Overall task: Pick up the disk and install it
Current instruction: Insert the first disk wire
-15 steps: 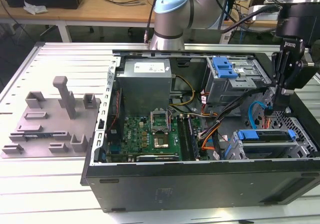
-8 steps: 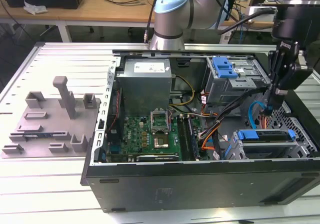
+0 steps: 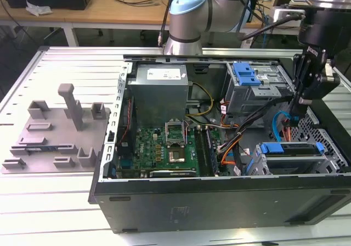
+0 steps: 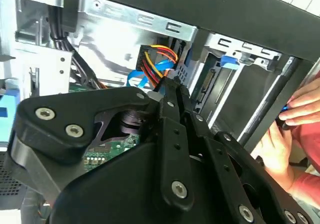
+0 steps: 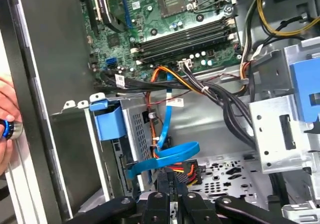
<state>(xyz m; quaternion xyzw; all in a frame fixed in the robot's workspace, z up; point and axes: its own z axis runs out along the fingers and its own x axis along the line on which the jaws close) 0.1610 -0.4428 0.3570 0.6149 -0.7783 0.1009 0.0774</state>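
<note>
Exterior view: arm [image 3: 321, 26] points down into case [image 3: 219, 202], jaws together.

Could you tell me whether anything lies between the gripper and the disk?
Yes: a blue cable and a red-and-yellow wire bundle lie ahead of the gripper in the first wrist view, seemingly between it and the disk seen in the exterior view.

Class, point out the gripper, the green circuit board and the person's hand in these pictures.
gripper [image 5: 171, 178]: first wrist view, midway between its fingertips.
green circuit board [image 3: 151, 147]: exterior view, on its green surface.
hand [image 4: 290, 139]: second wrist view, on the middle of the hand.
</note>
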